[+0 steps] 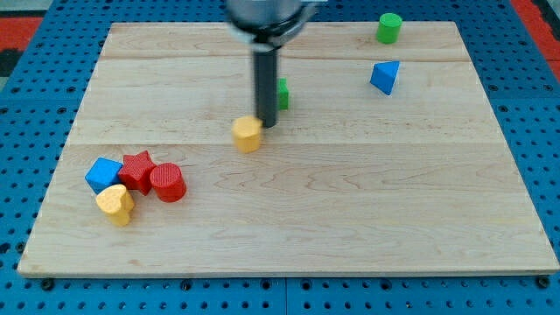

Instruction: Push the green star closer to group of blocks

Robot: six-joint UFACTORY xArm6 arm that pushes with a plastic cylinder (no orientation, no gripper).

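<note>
The green star (282, 93) lies above the board's middle, mostly hidden behind my rod, so only its right edge shows. My tip (266, 125) is down on the board just left of and below the star, touching or nearly touching a yellow block (248, 134) at its lower left. The group of blocks sits at the lower left: a blue cube (102, 174), a red star (137, 170), a red cylinder (167, 183) and a yellow heart (115, 204), packed close together.
A green cylinder (389, 27) stands near the top right edge of the wooden board (350, 219). A blue triangular block (385, 76) lies below it. Blue pegboard surrounds the board.
</note>
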